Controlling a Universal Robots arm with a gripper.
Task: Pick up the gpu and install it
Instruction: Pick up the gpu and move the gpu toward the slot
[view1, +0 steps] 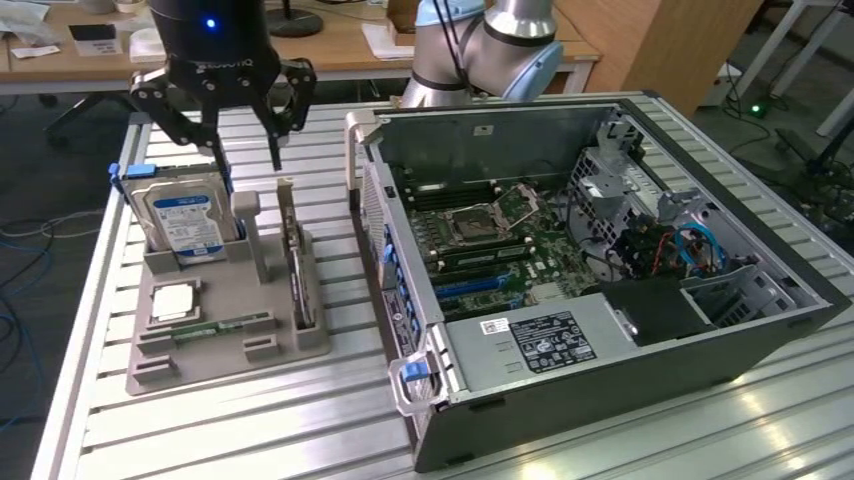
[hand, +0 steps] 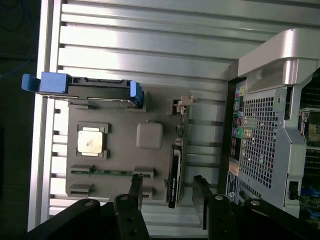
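Note:
The gpu (view1: 296, 262) stands on its edge in a slot of the grey holder (view1: 214, 362) on the table, its silvery bracket (view1: 284, 200) at the far end. My gripper (view1: 248, 152) hangs open above the holder, well clear of the card. In the wrist view the gpu (hand: 174, 172) is seen edge-on as a thin dark strip. It runs into the gap between my two black fingers (hand: 136, 192), and my gripper (hand: 168, 196) touches nothing. The open computer case (view1: 587, 250) lies at the exterior view's right, motherboard (view1: 487, 250) exposed.
The holder also carries a hard drive (view1: 184, 222) with a blue-white label in a blue caddy, a processor chip (view1: 174, 300) and a memory stick (view1: 220, 325). The case's silver front panel (hand: 272, 70) rises close beside the holder. Desks and cables stand beyond the slatted metal table (view1: 267, 430).

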